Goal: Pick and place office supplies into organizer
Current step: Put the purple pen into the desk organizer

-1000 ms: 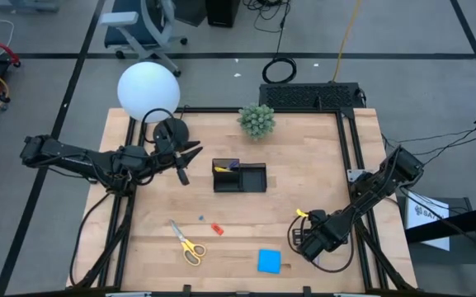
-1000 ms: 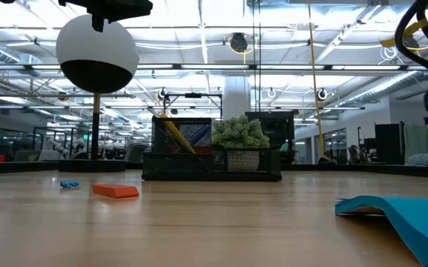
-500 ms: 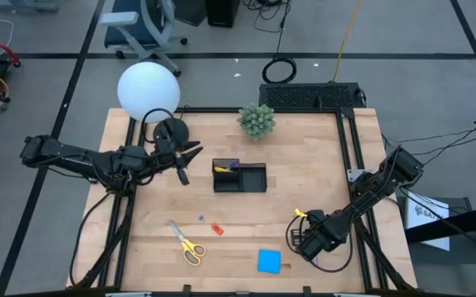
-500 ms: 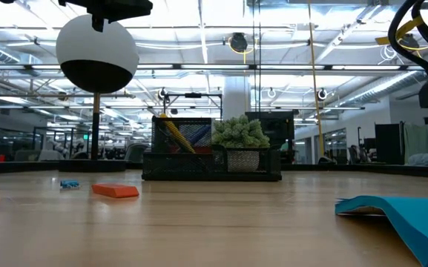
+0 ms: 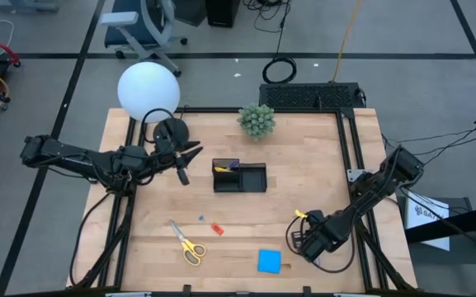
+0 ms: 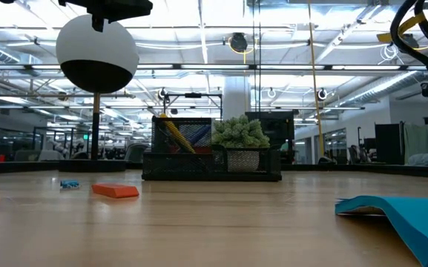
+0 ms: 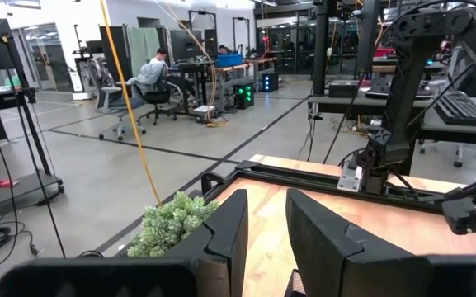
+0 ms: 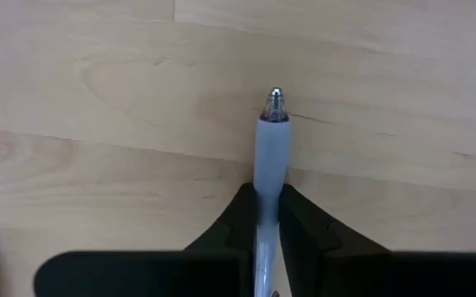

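1. My right gripper (image 8: 268,216) is low over the near right part of the table (image 5: 320,165), fingers clamped on a pale blue-grey pen (image 8: 270,161). The pen's metal tip juts out past the fingertips, over bare wood.
2. From above, that gripper (image 5: 310,238) sits just right of the blue sticky-note pad (image 5: 269,261), apart from it. I cannot make out the pen from up there.
3. My left gripper (image 5: 181,172) hangs off the table by the round black lamp base (image 5: 170,132), left of the organizer (image 5: 239,176). Its fingers (image 7: 221,235) stand a narrow gap apart with nothing between them.
4. The organizer is mid-table. Its left compartment holds something yellow and something dark, probably pens; the view is too coarse for more.
5. Yellow-handled scissors (image 5: 188,242) lie flat near the front left. A tiny blue piece (image 5: 200,219) and a red piece (image 5: 217,228) lie just right of them, both loose on the wood.
6. The green spiky plant ball (image 5: 256,120) stands at the far edge, behind the organizer.
7. The white lamp globe (image 5: 148,91) overhangs the far left corner.
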Action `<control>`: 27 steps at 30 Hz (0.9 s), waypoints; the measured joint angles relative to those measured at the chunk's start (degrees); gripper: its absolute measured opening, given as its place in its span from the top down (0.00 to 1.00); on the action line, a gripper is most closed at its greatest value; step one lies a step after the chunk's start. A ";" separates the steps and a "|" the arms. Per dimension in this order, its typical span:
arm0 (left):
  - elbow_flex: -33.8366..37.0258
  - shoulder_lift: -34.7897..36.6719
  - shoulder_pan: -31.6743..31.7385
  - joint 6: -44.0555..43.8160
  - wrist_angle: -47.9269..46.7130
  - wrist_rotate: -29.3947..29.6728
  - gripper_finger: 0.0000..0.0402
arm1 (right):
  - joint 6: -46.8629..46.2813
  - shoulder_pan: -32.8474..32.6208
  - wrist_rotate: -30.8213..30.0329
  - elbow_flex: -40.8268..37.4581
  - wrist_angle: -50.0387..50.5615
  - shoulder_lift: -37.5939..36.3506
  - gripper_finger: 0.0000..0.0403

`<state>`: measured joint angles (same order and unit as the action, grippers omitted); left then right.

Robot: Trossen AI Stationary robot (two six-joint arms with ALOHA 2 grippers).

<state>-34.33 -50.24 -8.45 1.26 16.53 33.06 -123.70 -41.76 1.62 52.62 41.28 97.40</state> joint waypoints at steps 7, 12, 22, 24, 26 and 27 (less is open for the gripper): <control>0.00 0.00 0.02 0.00 -0.02 0.00 0.77 | 3.67 -0.02 -4.70 -0.39 1.11 -4.99 0.94; 0.00 0.00 0.02 0.00 -0.02 0.00 0.77 | 9.22 0.70 -8.93 -0.24 0.59 -8.44 0.94; 0.00 0.02 0.01 0.00 -0.01 -0.01 0.78 | 20.87 4.46 -12.23 -0.15 -2.43 -13.19 0.94; 0.00 0.02 0.02 0.00 0.00 0.00 0.77 | 24.20 5.77 -14.02 -0.15 -3.94 -14.13 0.94; 0.00 0.02 0.02 0.00 0.00 0.00 0.78 | 27.69 6.92 -17.20 -0.15 -5.57 -15.24 0.94; 0.00 0.02 0.02 0.00 0.00 0.00 0.77 | 30.01 7.49 -18.74 -0.15 -6.70 -15.79 0.94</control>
<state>-34.33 -50.22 -8.43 1.26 16.53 33.06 -93.70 -34.27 -17.12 52.47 34.58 81.60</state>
